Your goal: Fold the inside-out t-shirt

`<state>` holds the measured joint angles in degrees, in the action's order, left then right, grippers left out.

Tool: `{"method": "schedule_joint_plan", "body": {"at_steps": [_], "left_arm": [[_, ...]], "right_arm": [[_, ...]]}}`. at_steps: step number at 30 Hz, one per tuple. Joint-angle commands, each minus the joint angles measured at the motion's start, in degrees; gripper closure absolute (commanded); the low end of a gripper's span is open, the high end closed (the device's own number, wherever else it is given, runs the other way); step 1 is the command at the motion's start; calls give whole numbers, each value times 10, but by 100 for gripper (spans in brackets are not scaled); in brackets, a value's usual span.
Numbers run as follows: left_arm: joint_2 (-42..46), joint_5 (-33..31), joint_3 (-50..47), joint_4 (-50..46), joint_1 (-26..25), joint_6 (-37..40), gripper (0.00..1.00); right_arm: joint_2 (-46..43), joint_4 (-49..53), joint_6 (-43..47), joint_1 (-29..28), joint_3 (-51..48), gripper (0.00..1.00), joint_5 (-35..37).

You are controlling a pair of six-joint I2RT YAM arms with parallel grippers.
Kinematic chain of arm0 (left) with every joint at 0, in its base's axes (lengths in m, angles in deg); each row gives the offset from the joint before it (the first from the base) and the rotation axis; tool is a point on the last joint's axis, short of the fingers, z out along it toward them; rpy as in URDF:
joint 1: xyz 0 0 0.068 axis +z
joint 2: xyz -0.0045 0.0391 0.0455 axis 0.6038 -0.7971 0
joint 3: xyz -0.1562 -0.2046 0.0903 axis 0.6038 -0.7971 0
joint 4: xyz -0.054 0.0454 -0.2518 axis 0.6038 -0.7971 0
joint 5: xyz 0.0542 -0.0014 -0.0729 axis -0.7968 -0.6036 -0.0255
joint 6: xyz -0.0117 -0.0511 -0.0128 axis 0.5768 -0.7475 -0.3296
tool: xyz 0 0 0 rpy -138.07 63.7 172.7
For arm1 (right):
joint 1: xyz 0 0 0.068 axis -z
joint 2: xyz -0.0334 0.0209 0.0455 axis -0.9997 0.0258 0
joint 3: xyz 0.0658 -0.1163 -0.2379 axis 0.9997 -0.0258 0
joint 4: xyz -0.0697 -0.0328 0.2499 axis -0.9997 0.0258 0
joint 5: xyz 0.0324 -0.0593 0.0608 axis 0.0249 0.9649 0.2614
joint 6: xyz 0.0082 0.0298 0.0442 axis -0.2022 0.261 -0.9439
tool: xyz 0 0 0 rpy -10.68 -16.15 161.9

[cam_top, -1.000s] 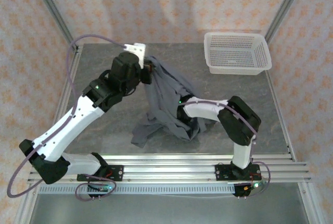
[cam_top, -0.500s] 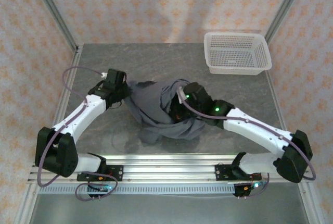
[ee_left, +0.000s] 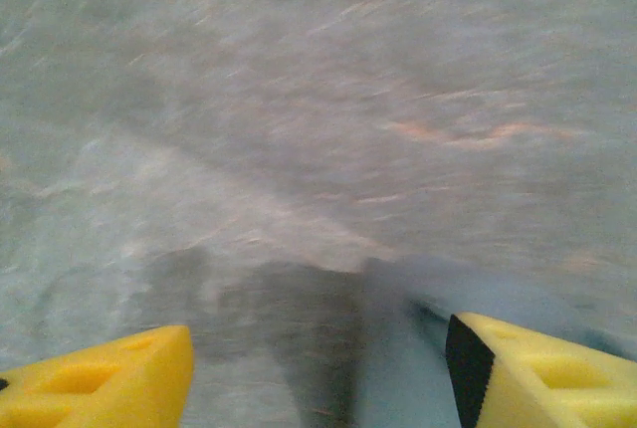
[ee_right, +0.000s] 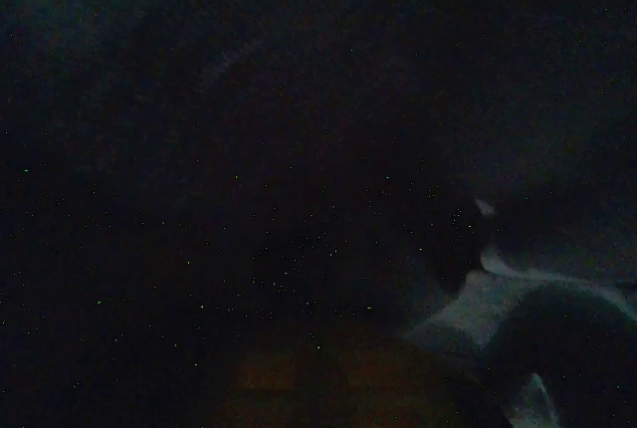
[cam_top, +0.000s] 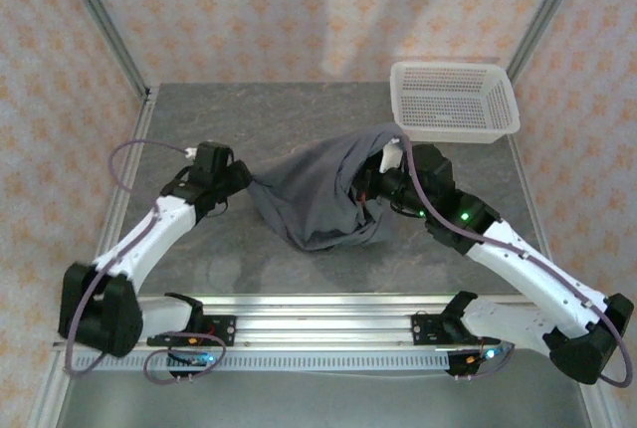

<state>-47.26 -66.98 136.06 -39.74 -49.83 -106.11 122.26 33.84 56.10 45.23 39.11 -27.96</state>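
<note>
Aluminium rails (cam_top: 318, 314) run along the near edge of the grey, stone-patterned table (cam_top: 199, 259). Beyond them, mid-table, the soft, wrinkly slate-grey t-shirt (cam_top: 309, 199) lies heaped, slung between both arms. The left gripper (cam_top: 237, 181) sits just beside its left edge, yellow-padded jaws apart and empty. The right gripper (cam_top: 383, 174) is half-buried under the raised right side, jaws clenched, apparently on a fold. Light and limp, the shirt will sag and slide; I'd judge the hem or shoulder seams the best holds. A white perforated plastic basket (cam_top: 453, 100) stands at the far right corner.
</note>
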Motion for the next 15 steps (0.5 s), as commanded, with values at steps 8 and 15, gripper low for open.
{"method": "schedule_joint_plan", "body": {"at_steps": [8,15], "left_arm": [[131,316,89,106,-179,188,22],[60,304,137,98,-209,193,24]], "right_arm": [[81,-2,-26,3,18,100,-35],[122,-2,-29,2,32,100,-88]]}}
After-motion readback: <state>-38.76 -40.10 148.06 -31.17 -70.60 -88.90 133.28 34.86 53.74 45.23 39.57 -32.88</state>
